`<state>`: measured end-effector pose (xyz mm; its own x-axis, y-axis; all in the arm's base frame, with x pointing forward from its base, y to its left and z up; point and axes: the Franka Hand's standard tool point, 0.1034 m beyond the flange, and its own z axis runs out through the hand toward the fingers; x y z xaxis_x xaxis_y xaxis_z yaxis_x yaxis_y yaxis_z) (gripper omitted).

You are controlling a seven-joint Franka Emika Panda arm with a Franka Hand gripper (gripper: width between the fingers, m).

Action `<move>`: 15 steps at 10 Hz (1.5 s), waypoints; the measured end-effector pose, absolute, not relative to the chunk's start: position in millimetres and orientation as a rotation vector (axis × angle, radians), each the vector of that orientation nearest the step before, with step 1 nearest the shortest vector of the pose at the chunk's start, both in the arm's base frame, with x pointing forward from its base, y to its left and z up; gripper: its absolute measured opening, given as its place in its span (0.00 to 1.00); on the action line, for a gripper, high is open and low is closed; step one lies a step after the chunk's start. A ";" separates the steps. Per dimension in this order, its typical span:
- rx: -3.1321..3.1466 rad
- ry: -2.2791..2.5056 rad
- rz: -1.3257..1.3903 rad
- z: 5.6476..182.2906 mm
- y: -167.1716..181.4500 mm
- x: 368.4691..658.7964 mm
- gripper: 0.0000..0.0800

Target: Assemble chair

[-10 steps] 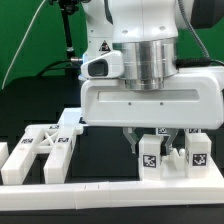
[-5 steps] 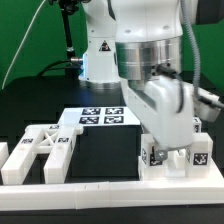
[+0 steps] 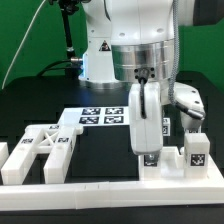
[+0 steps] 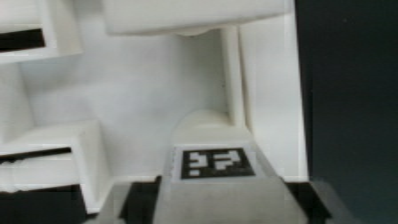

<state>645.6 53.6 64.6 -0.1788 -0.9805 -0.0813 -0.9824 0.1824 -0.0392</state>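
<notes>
The chair lies in loose white pieces at the front of the black table. A cross-braced frame [image 3: 40,150] is at the exterior view's left. My gripper [image 3: 149,150] hangs edge-on over the pieces at the right. Its fingers stand on either side of a small tagged piece [image 3: 152,166]. In the wrist view the gripper [image 4: 217,202] has that tagged piece [image 4: 217,162] between its dark fingers [image 4: 146,200], which touch its sides. A second tagged piece [image 3: 197,152] stands just to the right, apart from the fingers. More white chair slabs [image 4: 151,90] lie beyond the held piece.
The marker board [image 3: 103,117] lies flat behind the pieces. A long low white border rail [image 3: 100,190] runs along the table's front edge. A black stand and cables [image 3: 66,40] rise at the back left.
The gripper has turned about its vertical axis from broadside to edge-on, with its fingers around the small tagged piece at the right.
</notes>
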 end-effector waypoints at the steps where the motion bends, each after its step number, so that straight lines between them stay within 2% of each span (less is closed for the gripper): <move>1: -1.958 2.344 0.033 64.2 53.7 645.5 0.36; 2: -1.959 2.343 0.033 63.9 53.8 645.4 0.50; 3: -1.959 2.343 0.033 63.9 53.8 645.4 0.68; 4: -1.962 2.339 0.033 64.5 53.8 645.7 0.77; 7: -2.026 2.213 0.002 111.5 50.2 645.1 0.81; 12: -2.035 2.215 0.006 105.7 50.4 643.9 0.81; 15: -2.264 1.961 -0.045 113.6 50.6 636.3 0.81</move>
<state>636.3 50.6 113.6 0.1469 -0.9865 -0.0729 -0.9821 -0.1366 -0.1295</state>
